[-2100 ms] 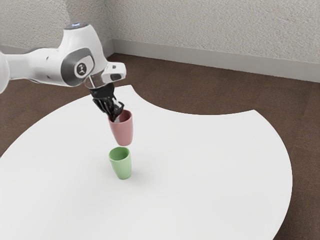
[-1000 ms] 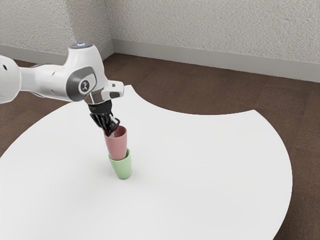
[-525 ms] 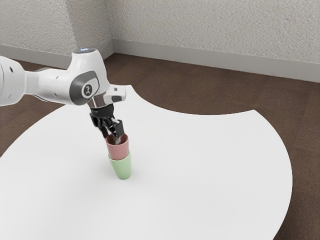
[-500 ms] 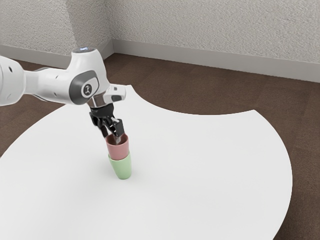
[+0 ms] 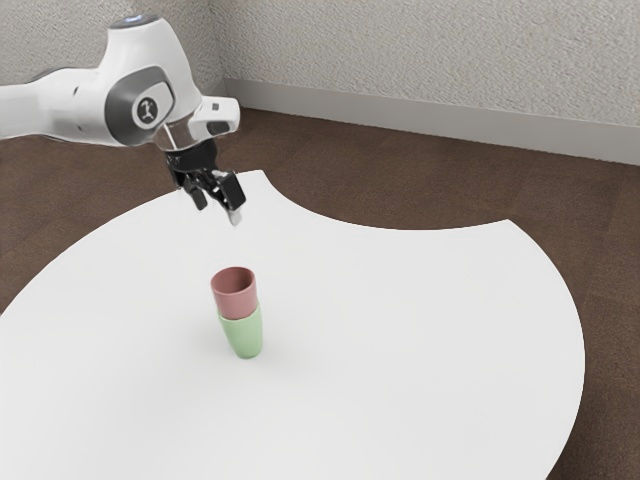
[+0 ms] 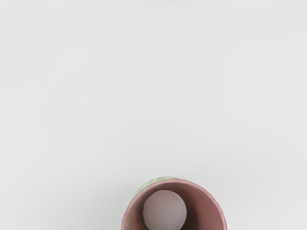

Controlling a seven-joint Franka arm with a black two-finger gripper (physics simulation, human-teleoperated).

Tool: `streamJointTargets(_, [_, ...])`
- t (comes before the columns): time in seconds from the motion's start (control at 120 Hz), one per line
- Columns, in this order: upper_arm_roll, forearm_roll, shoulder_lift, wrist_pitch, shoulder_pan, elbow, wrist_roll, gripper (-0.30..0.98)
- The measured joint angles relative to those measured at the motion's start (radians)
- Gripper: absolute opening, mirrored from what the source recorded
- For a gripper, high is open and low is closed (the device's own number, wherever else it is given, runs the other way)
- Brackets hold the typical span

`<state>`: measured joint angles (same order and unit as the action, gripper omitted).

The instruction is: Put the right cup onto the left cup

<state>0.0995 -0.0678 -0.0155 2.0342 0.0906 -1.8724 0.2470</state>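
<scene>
Black gripper point(image 5: 218, 208) w/ jaws apart, well abv pink cup point(image 5: 237, 299).

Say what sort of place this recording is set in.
Probably a plain indoor room, simulated for robot trials: a rough pale wall rises behind a brown floor, and a robot arm reaches over a white table.

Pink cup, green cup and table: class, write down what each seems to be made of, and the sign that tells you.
Pink cup: plastic or ceramic, dull finish; its wall is smooth and evenly coloured.
Green cup: probably the same, with a similarly smooth, softly shaded side.
Table: perhaps laminate or painted board, matt; it is plain white with no grain visible.
</scene>
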Motion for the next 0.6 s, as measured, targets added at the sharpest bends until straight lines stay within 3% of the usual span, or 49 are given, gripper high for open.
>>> streamJointTargets(0.225, [0.001, 0.001, -0.045, -0.152, 0.010, 0.235, 0.003, 0.68])
streamJointTargets(0.6, [0.001, 0.002, -0.039, -0.258, 0.007, 0.275, 0.005, 0.69])
